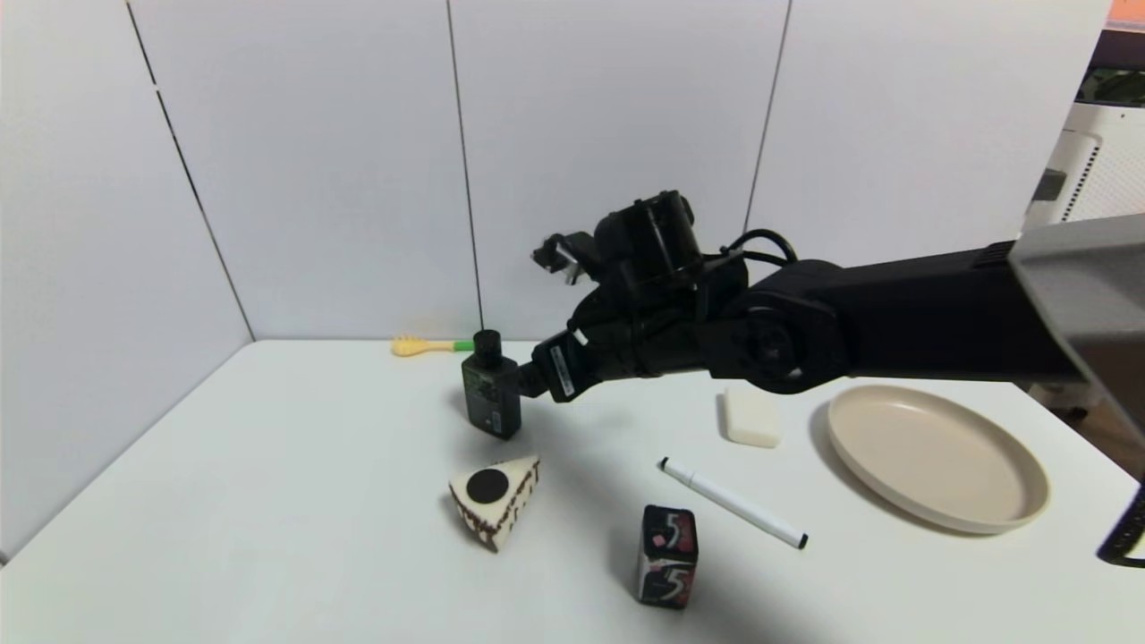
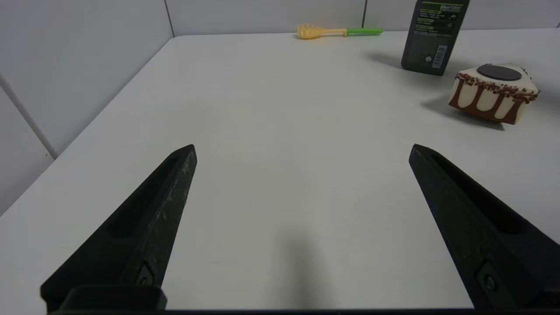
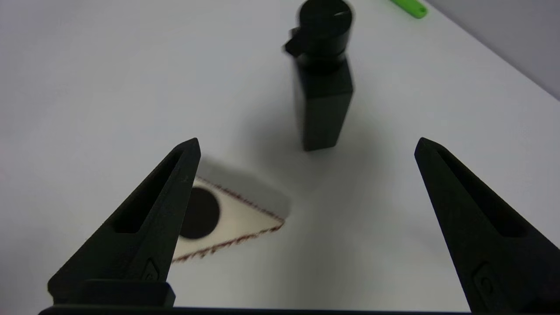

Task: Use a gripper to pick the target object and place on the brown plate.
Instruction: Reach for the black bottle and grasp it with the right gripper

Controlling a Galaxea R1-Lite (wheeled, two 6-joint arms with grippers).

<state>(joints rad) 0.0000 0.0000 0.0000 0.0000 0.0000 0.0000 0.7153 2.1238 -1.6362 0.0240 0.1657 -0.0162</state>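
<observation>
Small black bottle [image 1: 491,394] standing upright on the white worktop [image 1: 268,501], round cap up, greenish-white label facing the near side. Same bottle [image 3: 323,83] seen from above in the right wrist view, free of any grip, out beyond the finger tips and between their lines.

Right gripper [image 1: 537,376] reaching across above the worktop on its thick black arm, right beside the bottle on the plate side; touching or just apart cannot be told from the head view. Fingers [image 3: 148,227] spread wide, holding nothing.

Brown plate [image 1: 939,456] well apart from the bottle, far off on the arm's side, lying flat with nothing in it. Cream bar [image 1: 751,416] between bottle and plate, nearer the plate. White marker [image 1: 733,503] with black cap lying on the near side of the bar, away from the bottle. Cake-slice toy [image 1: 495,501] near the bottle, on its near side. Black box marked "5" [image 1: 667,556] farther toward the near edge than the cake slice, standing upright. Yellow fork with green handle [image 1: 432,345] behind the bottle, against the back wall.

Left gripper [image 2: 302,151] low over the worktop, well apart from the bottle [image 2: 433,37], with the cake slice off to the right. Fingers [image 2: 144,227] wide apart, nothing between them.
</observation>
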